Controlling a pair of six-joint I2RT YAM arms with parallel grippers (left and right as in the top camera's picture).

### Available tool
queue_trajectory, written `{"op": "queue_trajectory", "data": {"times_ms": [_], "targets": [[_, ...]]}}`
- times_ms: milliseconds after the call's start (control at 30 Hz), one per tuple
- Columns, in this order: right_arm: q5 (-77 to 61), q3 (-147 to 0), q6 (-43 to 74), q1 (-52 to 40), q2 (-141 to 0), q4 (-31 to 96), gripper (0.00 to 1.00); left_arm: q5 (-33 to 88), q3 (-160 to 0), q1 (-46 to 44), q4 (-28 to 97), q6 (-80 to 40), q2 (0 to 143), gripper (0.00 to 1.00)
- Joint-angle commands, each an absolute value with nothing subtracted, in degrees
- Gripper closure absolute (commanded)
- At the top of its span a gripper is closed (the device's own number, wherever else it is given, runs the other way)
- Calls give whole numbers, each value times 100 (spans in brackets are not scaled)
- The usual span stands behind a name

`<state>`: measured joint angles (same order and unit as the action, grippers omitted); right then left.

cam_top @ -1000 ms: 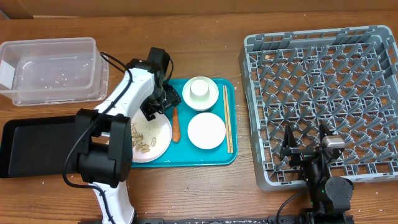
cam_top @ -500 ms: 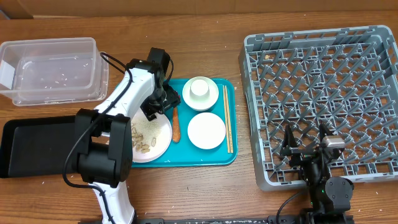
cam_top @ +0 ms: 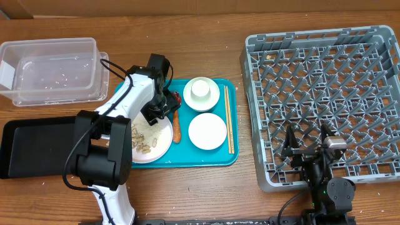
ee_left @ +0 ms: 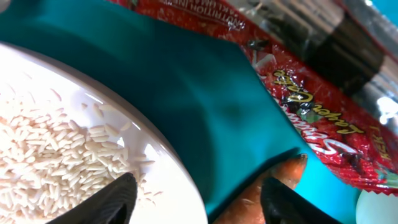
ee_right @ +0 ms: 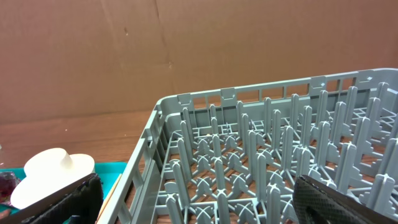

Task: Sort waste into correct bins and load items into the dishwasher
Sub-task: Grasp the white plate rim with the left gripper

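Left wrist view: my left gripper (ee_left: 199, 190) hangs with jaws apart, empty, wrapper (ee_left: 298, 93) just ahead. It looks light, crinkly and slippery; pinch its near edge.

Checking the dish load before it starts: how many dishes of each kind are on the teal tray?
Plates: 2 (large plate, small plate)
Bowl: 1
Cup: 1
Chopsticks, pair: 1
Total: 5

The left arm (cam_top: 122, 115) had smooth white link shells between bulky black joint housings, and a thin black cable (cam_top: 78, 142) looped beside it. The right arm (cam_top: 328, 187) was black, topped by a small grey block; its fingers (ee_right: 68, 199) were matte black.
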<state>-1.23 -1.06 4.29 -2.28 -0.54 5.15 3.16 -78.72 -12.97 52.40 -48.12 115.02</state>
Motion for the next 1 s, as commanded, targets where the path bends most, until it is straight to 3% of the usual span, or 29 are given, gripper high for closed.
{"op": "queue_trajectory", "data": {"times_ms": [0, 433, 667, 833, 967], "targets": [[-95, -47, 447, -217, -21, 482, 0, 259, -7644, -1323, 5201, -4934, 11690, 38], [-95, -47, 447, -217, -21, 480, 0, 287, -7644, -1223, 5061, -4998, 11690, 40], [-95, -47, 447, -217, -21, 480, 0, 307, -7642, -1267, 5201, -4998, 11690, 60], [-95, -47, 447, -217, -21, 482, 0, 305, -7638, -1330, 5251, -4993, 11690, 68], [-95, -47, 447, -217, -21, 482, 0, 305, -7634, -1367, 5266, -4974, 11690, 83]]}}
